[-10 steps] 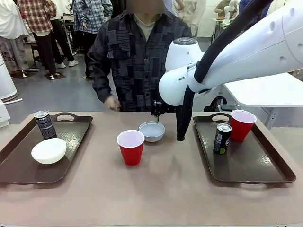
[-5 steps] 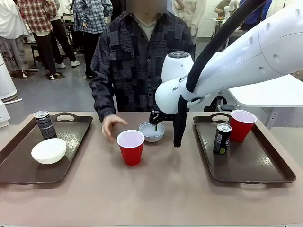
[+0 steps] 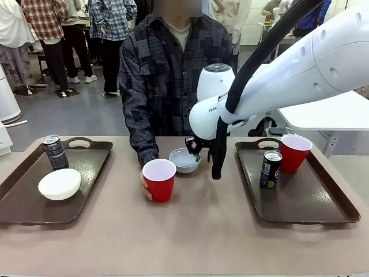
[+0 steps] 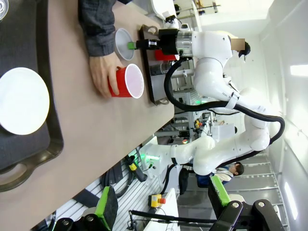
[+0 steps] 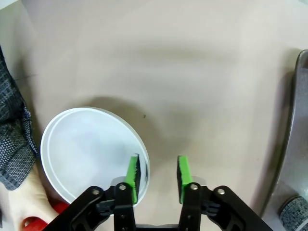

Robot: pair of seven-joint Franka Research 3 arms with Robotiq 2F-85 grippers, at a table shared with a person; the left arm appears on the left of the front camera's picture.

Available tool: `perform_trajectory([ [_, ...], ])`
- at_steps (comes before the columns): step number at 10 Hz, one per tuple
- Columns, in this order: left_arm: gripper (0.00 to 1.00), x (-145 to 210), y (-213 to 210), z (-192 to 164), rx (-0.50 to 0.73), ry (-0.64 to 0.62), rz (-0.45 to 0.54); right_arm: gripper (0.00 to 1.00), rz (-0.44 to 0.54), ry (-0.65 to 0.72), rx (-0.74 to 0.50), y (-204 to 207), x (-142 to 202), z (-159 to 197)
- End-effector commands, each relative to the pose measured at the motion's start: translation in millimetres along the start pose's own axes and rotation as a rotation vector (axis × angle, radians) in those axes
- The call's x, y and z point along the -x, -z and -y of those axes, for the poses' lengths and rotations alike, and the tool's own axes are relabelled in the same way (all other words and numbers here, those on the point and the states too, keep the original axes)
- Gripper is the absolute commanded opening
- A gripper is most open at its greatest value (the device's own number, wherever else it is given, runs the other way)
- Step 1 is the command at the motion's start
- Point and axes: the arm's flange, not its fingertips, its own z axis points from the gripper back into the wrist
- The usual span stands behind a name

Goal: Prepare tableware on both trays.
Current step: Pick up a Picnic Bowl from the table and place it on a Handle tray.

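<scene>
The pale grey-blue bowl [image 3: 183,161] [image 5: 86,149] stands mid-table between the trays. My right gripper [image 3: 193,153] [image 5: 157,172] is down at its right rim, jaws drawn in astride the wall, one pad inside and one outside. A person's hand [image 3: 143,186] holds a red cup [image 3: 159,180] [image 4: 127,82] beside that bowl. The left tray [image 3: 86,173] carries a black can [image 3: 55,152] and the white bowl [image 3: 59,183] [image 4: 23,100]. On the right tray [image 3: 300,202] stand a second can [image 3: 270,169] and another red cup [image 3: 295,152]. My left gripper [image 4: 162,202] hangs open above the table with nothing in it.
The person stands at the far edge, sleeve [image 3: 144,138] reaching over the table to the middle cup. My right arm [image 3: 277,75] spans from the right above the right tray. Bare table runs along the front edge between the trays.
The person's hand came forward from the far edge and took hold of the middle red cup. My right gripper lowered onto the bowl's rim and its jaws closed in.
</scene>
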Motion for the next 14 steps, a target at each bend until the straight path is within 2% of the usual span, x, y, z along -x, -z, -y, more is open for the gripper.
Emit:
perform_trajectory([
  [1,1.0,-0.1,-0.9,1.8,0.02,0.005,0.01,0.05,0.028,-0.024,0.016,1.5,-4.7,-2.8],
  [2,1.0,-0.1,-0.9,1.8,0.02,0.005,0.01,0.0,0.028,-0.023,0.011,1.9,-4.7,-2.7],
  [8,1.0,-0.1,-0.9,1.8,0.02,0.005,0.01,0.0,0.019,-0.02,0.002,-0.8,-5.8,-3.5],
  [9,1.0,-0.1,-0.9,1.8,0.02,0.005,0.01,0.0,-0.012,-0.024,0.001,-5.4,-2.8,-3.1],
  [11,1.0,-0.1,-0.9,1.8,0.02,0.005,0.01,0.0,-0.044,-0.079,0.0,-34.7,19.9,-4.2],
  [14,1.0,-0.1,-0.9,1.8,0.02,0.005,0.01,0.0,-0.009,-0.111,0.062,-101.8,81.1,5.4],
])
